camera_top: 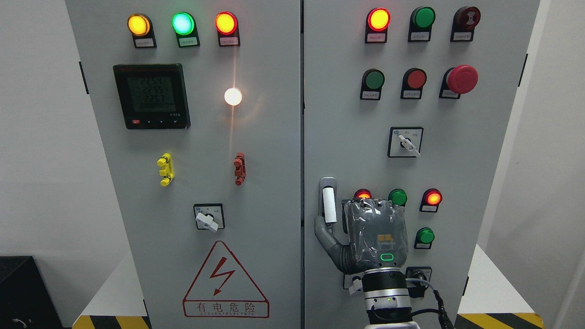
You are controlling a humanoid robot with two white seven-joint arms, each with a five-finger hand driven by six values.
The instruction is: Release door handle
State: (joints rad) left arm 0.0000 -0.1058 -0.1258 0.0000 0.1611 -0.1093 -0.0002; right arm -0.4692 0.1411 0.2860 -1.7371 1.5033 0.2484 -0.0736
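The grey door handle [328, 201] with its white grip stands upright at the left edge of the right cabinet door [457, 173]. My right hand [361, 228] comes up from the bottom edge and sits just right of the handle, its back toward me. Its thumb [325, 234] stretches out to the left, just under the handle's lower end. The fingers [374, 208] point away toward the door panel and are not wrapped around the grip, which shows in full. The hand holds nothing. My left arm does not show.
Both cabinet doors look shut, with the seam [302, 137] between them. Around my hand are lit and unlit indicator lamps [432, 198], a rotary switch [406, 142] and a red mushroom stop button [461, 78]. The left door [137, 205] carries a meter [151, 96] and a warning triangle [225, 281].
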